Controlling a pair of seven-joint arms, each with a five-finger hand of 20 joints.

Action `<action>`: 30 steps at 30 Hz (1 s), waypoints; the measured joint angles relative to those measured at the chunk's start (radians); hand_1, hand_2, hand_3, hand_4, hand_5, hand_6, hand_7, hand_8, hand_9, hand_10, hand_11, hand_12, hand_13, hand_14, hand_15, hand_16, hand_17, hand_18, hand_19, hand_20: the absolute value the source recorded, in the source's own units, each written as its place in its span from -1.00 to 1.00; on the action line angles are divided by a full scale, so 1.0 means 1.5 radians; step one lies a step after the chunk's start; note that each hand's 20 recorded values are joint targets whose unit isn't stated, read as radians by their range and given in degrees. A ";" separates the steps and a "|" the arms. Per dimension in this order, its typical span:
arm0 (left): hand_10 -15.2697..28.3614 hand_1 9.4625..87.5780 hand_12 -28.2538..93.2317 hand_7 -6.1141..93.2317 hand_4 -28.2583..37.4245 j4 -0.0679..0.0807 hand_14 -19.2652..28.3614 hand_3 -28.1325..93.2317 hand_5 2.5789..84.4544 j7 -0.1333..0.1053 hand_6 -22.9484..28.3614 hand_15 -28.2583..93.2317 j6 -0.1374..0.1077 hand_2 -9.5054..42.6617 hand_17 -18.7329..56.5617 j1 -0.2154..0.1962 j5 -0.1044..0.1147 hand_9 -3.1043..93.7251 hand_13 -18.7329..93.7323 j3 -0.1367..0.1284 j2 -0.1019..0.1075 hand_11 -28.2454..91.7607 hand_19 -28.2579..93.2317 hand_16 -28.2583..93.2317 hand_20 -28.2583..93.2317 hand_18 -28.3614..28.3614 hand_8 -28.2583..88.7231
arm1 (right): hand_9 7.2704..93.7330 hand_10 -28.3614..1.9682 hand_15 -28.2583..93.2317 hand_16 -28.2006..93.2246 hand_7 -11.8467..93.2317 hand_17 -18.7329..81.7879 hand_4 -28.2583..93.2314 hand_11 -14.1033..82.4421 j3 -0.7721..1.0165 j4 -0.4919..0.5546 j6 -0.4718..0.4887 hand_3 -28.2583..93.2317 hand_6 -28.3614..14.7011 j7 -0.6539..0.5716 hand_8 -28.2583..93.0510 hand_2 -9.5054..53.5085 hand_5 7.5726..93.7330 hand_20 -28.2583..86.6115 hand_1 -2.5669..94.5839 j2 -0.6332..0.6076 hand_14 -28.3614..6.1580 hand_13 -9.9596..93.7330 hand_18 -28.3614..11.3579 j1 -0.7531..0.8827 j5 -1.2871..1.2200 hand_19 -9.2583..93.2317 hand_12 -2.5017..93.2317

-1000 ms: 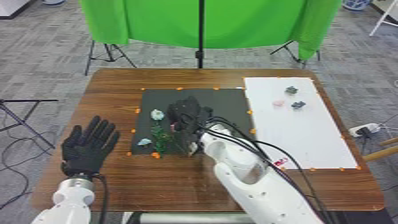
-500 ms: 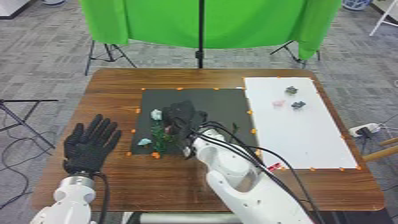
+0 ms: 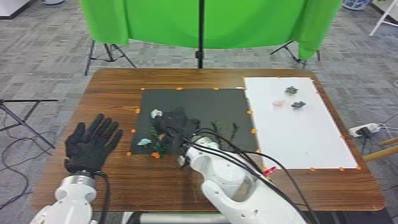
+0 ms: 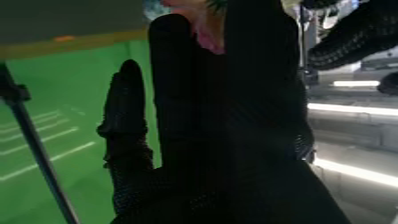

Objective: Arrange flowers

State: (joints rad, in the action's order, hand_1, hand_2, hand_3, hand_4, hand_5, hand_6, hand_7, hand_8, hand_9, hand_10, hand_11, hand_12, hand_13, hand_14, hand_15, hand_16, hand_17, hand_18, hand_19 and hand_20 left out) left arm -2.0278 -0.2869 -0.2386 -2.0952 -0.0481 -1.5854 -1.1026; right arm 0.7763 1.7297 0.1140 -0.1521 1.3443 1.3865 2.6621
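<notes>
My right hand is over the left part of the dark mat, beside a pale flower and green stems. A light-blue flower lies near the mat's lower left corner. Straight fingers mark my right hand in the right wrist view, with a pink flower partly hidden behind them and a pale bloom beside. My left hand rests open, left of the mat; its black glove also appears in the wrist view.
On the white board sit two grey-blue pieces and a pink one. Thin dark stems lie at the mat's right side. A small red item is by the board's near left corner.
My right hand and arm have shifted to the left and a little nearer, uncovering the dark stems at the mat's right side. The left hand has barely moved.
</notes>
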 measured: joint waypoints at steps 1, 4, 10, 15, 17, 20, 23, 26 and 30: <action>0.48 -0.51 -0.38 -0.63 -1.00 0.000 0.56 0.74 0.11 0.000 0.33 0.20 0.000 -0.07 -0.70 0.000 0.000 -0.11 -0.12 0.000 0.000 -0.13 0.16 -0.69 -0.32 0.58 -0.68 | 0.44 0.08 0.17 -0.01 -0.20 -0.15 -0.08 -0.31 0.001 -0.002 0.000 -1.00 0.36 -0.001 -0.66 -1.00 0.39 0.15 1.00 0.000 0.21 0.34 -0.66 0.000 0.000 0.71 -0.42; 0.48 -0.51 -0.38 -0.63 -1.00 0.000 0.56 0.74 0.11 0.000 0.33 0.20 0.000 -0.07 -0.70 0.000 0.000 -0.11 -0.12 0.000 0.000 -0.13 0.17 -0.69 -0.32 0.58 -0.68 | 0.36 0.03 0.24 -0.07 -0.22 -0.17 -0.04 -0.21 0.006 -0.011 0.000 -1.00 0.34 -0.001 -0.66 -1.00 0.39 0.18 0.97 0.002 0.14 0.29 -0.68 0.000 0.002 0.71 -0.51; 0.48 -0.51 -0.38 -0.63 -1.00 0.000 0.56 0.74 0.10 -0.001 0.33 0.19 0.000 -0.07 -0.70 0.000 0.001 -0.11 -0.12 0.000 0.000 -0.13 0.17 -0.69 -0.32 0.58 -0.68 | 0.10 -0.16 0.42 -0.30 -0.29 -0.19 -0.89 -0.28 0.018 -0.023 0.000 0.66 0.35 0.000 -0.83 -1.00 0.30 0.23 0.14 0.005 -0.13 0.06 -0.73 0.000 0.005 0.73 -0.62; 0.48 -0.51 -0.38 -0.63 -1.00 -0.003 0.56 0.75 0.11 -0.005 0.34 0.20 -0.012 -0.06 -0.70 -0.001 0.009 -0.11 -0.13 0.000 0.000 -0.12 0.17 -0.69 -0.32 0.58 -0.68 | -0.04 -0.25 0.39 -0.34 -0.31 -0.20 -1.00 -0.38 0.028 -0.021 0.017 0.85 0.34 0.009 -0.83 -1.00 0.27 0.27 0.01 0.005 -0.23 -0.10 -0.74 0.000 -0.001 0.78 -0.64; 0.48 -0.51 -0.38 -0.63 -1.00 -0.004 0.56 0.75 0.11 -0.008 0.35 0.20 -0.018 -0.06 -0.70 -0.002 0.015 -0.11 -0.12 -0.001 0.000 -0.12 0.17 -0.69 -0.32 0.58 -0.68 | -0.07 -0.28 0.37 -0.35 -0.32 -0.22 -1.00 -0.40 0.028 -0.015 0.032 0.86 0.32 0.010 -0.83 -1.00 0.27 0.28 -0.01 0.003 -0.26 -0.12 -0.72 0.001 -0.002 0.79 -0.65; 0.48 -0.51 -0.38 -0.63 -1.00 -0.005 0.56 0.75 0.11 -0.010 0.35 0.21 -0.021 -0.06 -0.70 -0.002 0.020 -0.11 -0.12 -0.001 0.000 -0.12 0.17 -0.69 -0.33 0.58 -0.68 | -0.08 -0.30 0.35 -0.36 -0.34 -0.24 -1.00 -0.41 0.029 -0.002 0.050 0.87 0.31 0.007 -0.83 -1.00 0.26 0.29 -0.02 0.000 -0.26 -0.13 -0.72 0.003 -0.006 0.78 -0.65; 0.48 -0.51 -0.38 -0.63 -1.00 -0.005 0.57 0.75 0.11 -0.011 0.35 0.21 -0.021 -0.06 -0.70 -0.002 0.020 -0.11 -0.12 -0.001 0.000 -0.12 0.17 -0.69 -0.33 0.58 -0.68 | -0.09 -0.31 0.34 -0.36 -0.35 -0.24 -1.00 -0.42 0.029 0.005 0.054 0.88 0.29 0.003 -0.82 -1.00 0.23 0.29 -0.02 -0.001 -0.27 -0.14 -0.73 0.005 -0.012 0.77 -0.65; 0.48 -0.51 -0.38 -0.63 -1.00 -0.005 0.57 0.75 0.12 -0.011 0.35 0.21 -0.021 -0.06 -0.70 -0.002 0.020 -0.11 -0.12 -0.001 0.000 -0.12 0.17 -0.69 -0.33 0.58 -0.68 | -0.11 -0.33 0.33 -0.36 -0.37 -0.24 -1.00 -0.43 0.031 0.009 0.055 0.88 0.27 -0.003 -0.82 -1.00 0.19 0.29 -0.03 -0.001 -0.28 -0.14 -0.74 0.006 -0.022 0.77 -0.65; 0.48 -0.51 -0.38 -0.63 -1.00 -0.005 0.57 0.75 0.12 -0.010 0.35 0.21 -0.021 -0.05 -0.70 -0.002 0.020 -0.11 -0.12 -0.001 -0.001 -0.12 0.17 -0.69 -0.33 0.58 -0.68 | -0.04 -0.29 0.32 -0.36 -0.35 -0.24 -1.00 -0.39 0.041 0.017 0.052 0.86 0.27 -0.014 -0.81 -1.00 0.25 0.29 -0.03 -0.001 -0.27 -0.11 -0.73 0.009 -0.037 0.76 -0.64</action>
State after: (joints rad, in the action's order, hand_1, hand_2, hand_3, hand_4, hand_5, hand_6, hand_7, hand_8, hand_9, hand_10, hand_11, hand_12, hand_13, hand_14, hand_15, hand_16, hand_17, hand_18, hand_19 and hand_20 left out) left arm -2.0348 -0.3026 -0.2702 -2.0985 -0.0177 -1.5863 -1.1045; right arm 0.8382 1.7544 0.1919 -0.1725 1.3430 1.4003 2.6068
